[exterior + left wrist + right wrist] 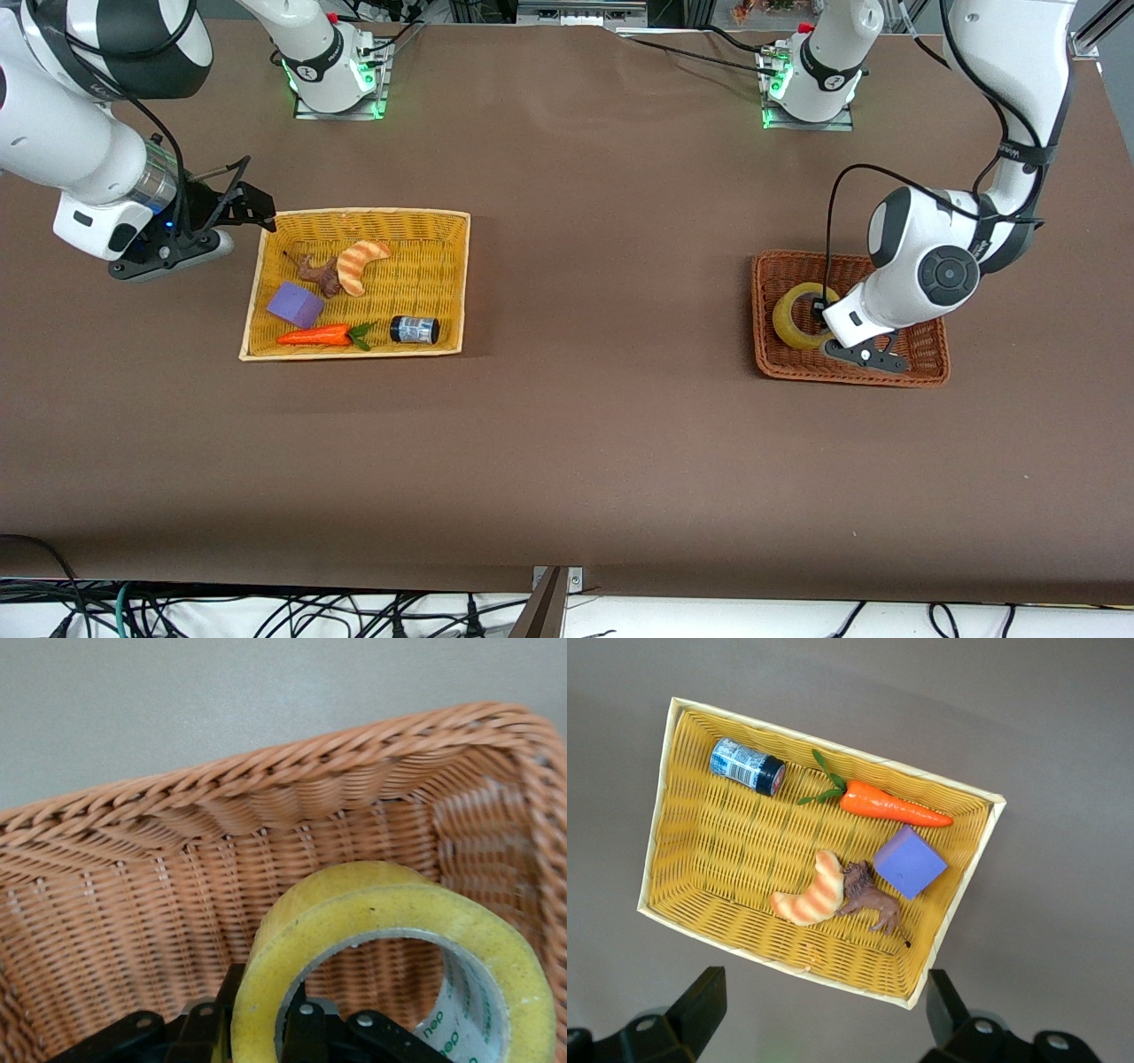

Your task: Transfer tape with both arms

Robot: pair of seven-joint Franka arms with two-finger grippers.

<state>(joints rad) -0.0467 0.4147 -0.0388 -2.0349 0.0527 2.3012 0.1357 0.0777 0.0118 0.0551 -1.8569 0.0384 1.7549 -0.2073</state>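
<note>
Tape [800, 316] lying flat in brown wicker basket [921, 368] at left arm's end of table, hollow centre facing up. Left gripper [833, 332] down inside that basket, fingers [306, 1028] clamped on tape wall, one inside the ring, other outside, seen close in left wrist view w/ tape [390, 974] filling foreground & basket wall [266, 815] rising past it. Left arm [930, 266] bent over basket from its base at table's top edge. Right gripper [244, 204] up in air just off the yellow basket's [266, 266] edge toward right arm's end of table, fingers spread wide apart, holding nothing; right wrist view looks down on yellow basket [664, 815] between both fingertips [700, 1010]. In yellow basket: croissant [361, 263] touching brown animal figure [321, 275], purple block [296, 305] beside them, carrot [323, 336] along the edge nearest front camera, small black jar [415, 330] on its side just beside carrot's leafy end. Two baskets well apart, bare brown table [585, 425] between.
</note>
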